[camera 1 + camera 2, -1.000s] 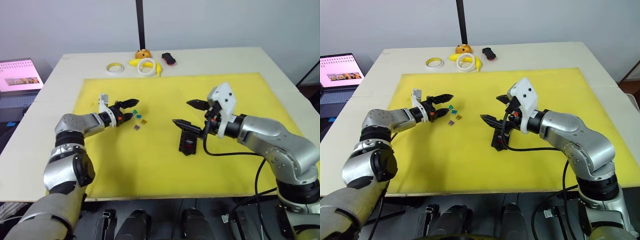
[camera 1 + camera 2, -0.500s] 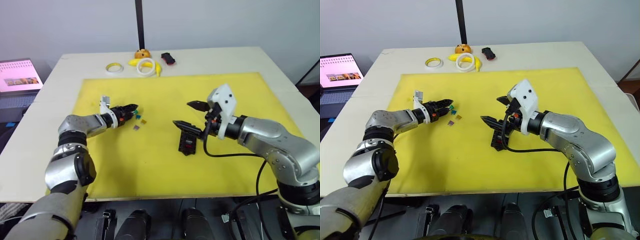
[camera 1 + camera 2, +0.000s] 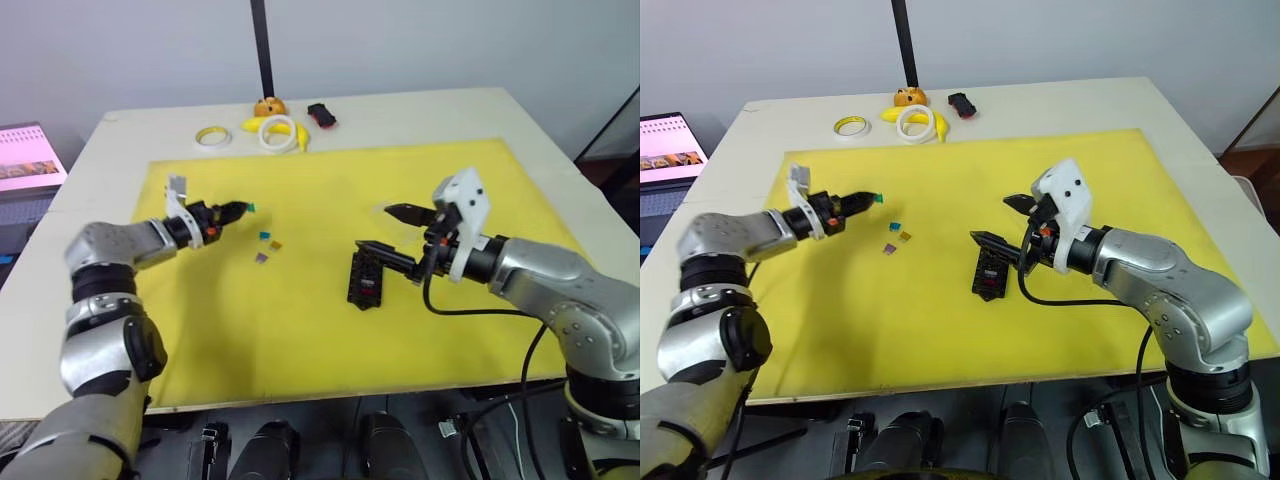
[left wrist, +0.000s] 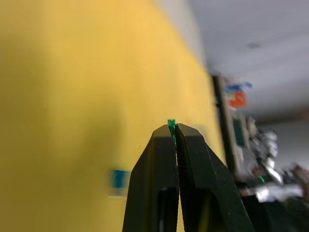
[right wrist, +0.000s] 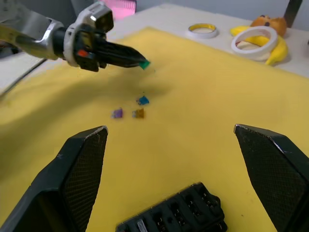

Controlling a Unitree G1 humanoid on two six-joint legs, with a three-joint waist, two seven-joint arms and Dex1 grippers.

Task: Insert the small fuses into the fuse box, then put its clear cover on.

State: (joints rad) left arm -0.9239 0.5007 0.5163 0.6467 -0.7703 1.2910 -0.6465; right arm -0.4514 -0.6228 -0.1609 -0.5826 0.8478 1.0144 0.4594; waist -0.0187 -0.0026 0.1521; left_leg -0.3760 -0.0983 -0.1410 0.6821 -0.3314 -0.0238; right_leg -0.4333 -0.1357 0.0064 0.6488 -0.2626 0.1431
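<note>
Left gripper [image 3: 865, 199] is pinched on a green fuse [image 4: 171, 123], held above the yellow mat [image 3: 940, 330]. Three more fuses, blue [image 3: 895, 227], orange [image 3: 905, 236] and purple [image 3: 889, 249], lie on the mat nearby. Right gripper [image 3: 390, 233] hangs with fingers wide apart just over the fuse box [image 3: 364, 279] at mid-mat.

The yellow mat [image 3: 300, 310] looks matt and smooth, like foam or rubber sheet. The fuse box [image 3: 364, 279] is dull black plastic. The teal fuse [image 4: 171, 124] looks like see-through plastic, a bit shiny. The left hand [image 4: 175, 129] has textured, matt black fingers [image 4: 193, 154]. The surface [image 3: 520, 120] is pale and matt.
</note>
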